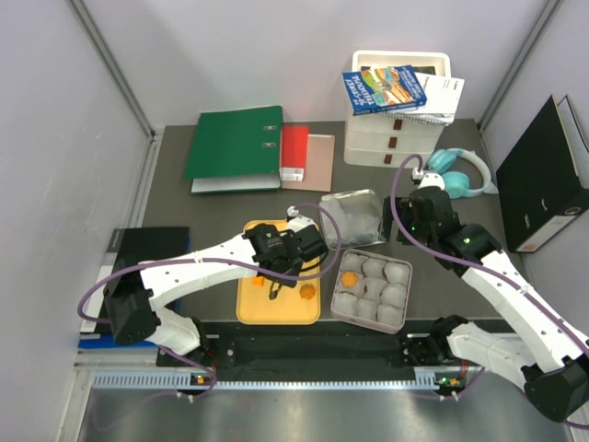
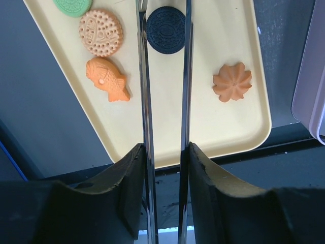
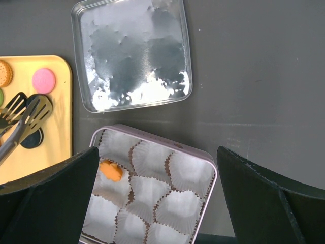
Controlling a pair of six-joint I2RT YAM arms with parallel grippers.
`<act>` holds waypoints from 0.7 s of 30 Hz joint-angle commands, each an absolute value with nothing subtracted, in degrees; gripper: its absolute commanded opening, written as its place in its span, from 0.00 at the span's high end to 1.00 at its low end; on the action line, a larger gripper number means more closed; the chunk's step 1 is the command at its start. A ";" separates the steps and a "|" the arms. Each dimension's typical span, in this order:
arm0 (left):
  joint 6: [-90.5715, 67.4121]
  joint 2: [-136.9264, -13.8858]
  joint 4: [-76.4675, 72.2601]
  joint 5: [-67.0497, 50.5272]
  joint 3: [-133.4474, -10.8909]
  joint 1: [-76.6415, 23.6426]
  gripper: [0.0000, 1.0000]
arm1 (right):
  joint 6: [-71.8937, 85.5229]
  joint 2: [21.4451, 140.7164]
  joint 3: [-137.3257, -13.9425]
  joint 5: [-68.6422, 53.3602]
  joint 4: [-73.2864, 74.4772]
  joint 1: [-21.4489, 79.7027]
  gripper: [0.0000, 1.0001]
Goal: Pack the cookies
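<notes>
Cookies lie on a yellow tray [image 1: 253,304]. The left wrist view shows a black cookie [image 2: 166,29], a green one [image 2: 73,5], a round orange one [image 2: 100,32], a fish-shaped orange one [image 2: 107,79] and a flower-shaped orange one [image 2: 232,81]. My left gripper [image 1: 293,247] is shut on metal tongs [image 2: 146,101], whose tips flank the black cookie, blades apart. A pink cookie [image 3: 43,80] shows in the right wrist view. A tin [image 3: 203,162] lined with white paper cups holds one orange cookie [image 3: 110,170]. My right gripper [image 3: 155,162] hangs open and empty behind the tin.
The tin's silver lid [image 1: 352,216] lies behind the tin. A green binder [image 1: 235,143], a red book [image 1: 294,152], white drawers [image 1: 396,129], headphones [image 1: 456,170] and a black binder [image 1: 543,175] stand at the back and right.
</notes>
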State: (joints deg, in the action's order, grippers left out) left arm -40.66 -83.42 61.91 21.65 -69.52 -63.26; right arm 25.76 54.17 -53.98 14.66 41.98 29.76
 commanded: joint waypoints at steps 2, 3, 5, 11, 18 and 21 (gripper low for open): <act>-40.25 -82.36 62.57 23.02 -70.92 -63.28 0.68 | 26.45 54.67 -54.32 14.68 39.90 30.23 0.01; -40.17 -82.27 64.23 24.42 -71.62 -63.19 0.68 | 26.46 54.67 -54.40 14.50 39.90 30.23 0.01; -39.64 -82.09 66.17 26.88 -75.22 -63.37 0.69 | 26.46 54.67 -54.32 14.33 39.64 30.23 0.01; -35.87 -82.88 70.93 33.75 -88.23 -64.42 0.71 | 26.37 55.19 -54.84 14.24 39.46 30.23 0.01; -30.68 -85.25 65.05 23.13 -94.39 -69.43 0.72 | 26.37 55.20 -55.37 15.20 39.99 30.23 0.01; -29.19 -86.92 63.20 20.40 -95.97 -72.68 0.72 | 25.93 55.02 -55.72 16.08 40.43 30.23 0.01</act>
